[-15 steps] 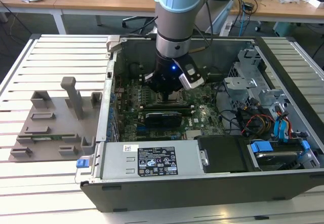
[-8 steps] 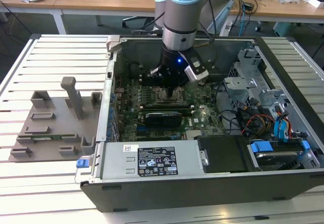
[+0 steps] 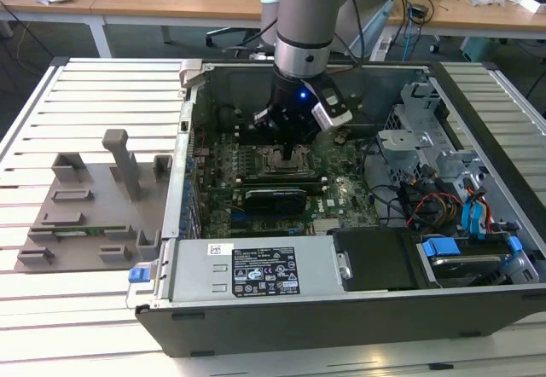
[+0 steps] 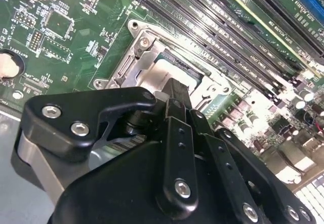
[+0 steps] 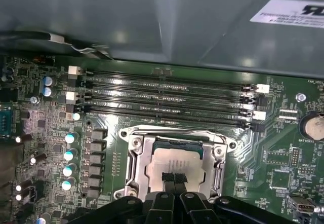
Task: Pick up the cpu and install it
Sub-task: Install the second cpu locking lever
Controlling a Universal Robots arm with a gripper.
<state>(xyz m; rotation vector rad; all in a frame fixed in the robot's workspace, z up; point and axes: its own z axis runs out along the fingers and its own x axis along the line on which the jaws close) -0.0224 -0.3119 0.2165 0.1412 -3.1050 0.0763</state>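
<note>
Slatted white workbench under an opened computer case, desks behind. Down on the green motherboard: cpu lying flat inside the socket frame, silvery top up, just beside the memory slots. Right on top of it, gripper, fingertips drawn narrow and close together, touching the chip's top face. Off past the case's edge at the exterior view's left, grey holder plate with upright posts.
</note>
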